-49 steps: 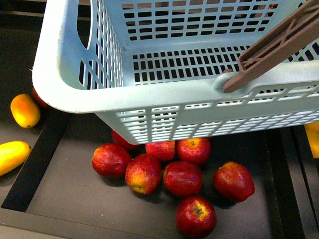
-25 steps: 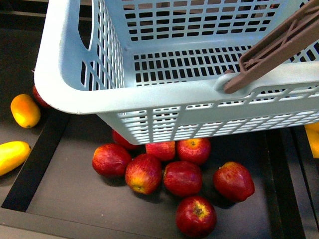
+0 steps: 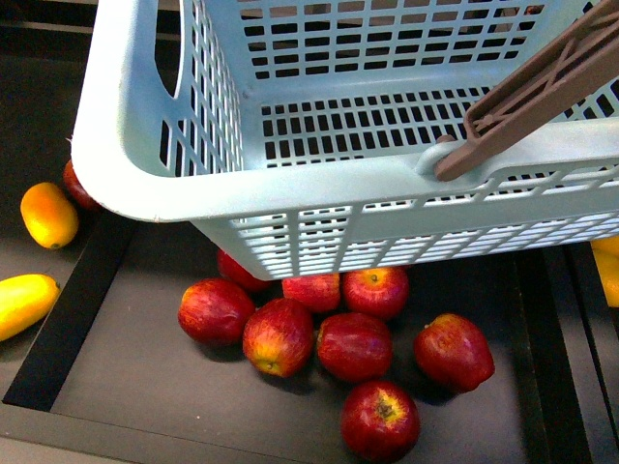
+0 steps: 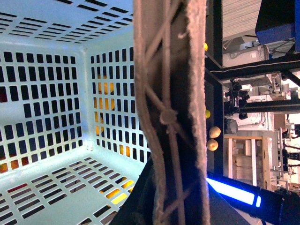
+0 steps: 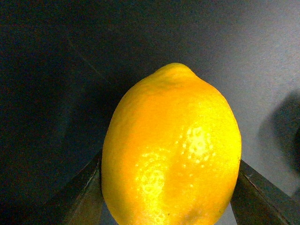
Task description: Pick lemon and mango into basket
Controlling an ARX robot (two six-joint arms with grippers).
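**Lemon in the R pincer, basket up – drop-in comes next**

From the right wrist cam the lemon [image 5: 171, 150] fills the shot. It's yellow-orange with dimpled skin, nub end pointing away. The right gripper [image 5: 168, 190] is clenched on it, w/ a dark finger [image 5: 82, 197] pressed to each flank. Dark flat surface behind it; can't tell if it's lifted clear yet.

Front cam: the basket [image 3: 319, 184] hangs tilted over a dark tray w/ a cluster of red apples [image 3: 355, 345], its brown handle [image 3: 532, 92] swung up. Nothing lies on the part of its floor that's in view. The left wrist cam looks along that handle [image 4: 168, 117] into the basket [image 4: 86, 56], so the L arm is prob. carrying it. The L pincer itself isn't clear, so can't tell if it's clamped or loose.

What looks to be the mango [image 3: 48, 215] lies left of the tray, just by the basket's corner. A longer yellow fruit [image 3: 24, 302] sits nearer.

Step in hand, I'd say: lemon pick. Next it needs carrying over the rim, then letting go low inside so it doesn't bounce. Mango after that.
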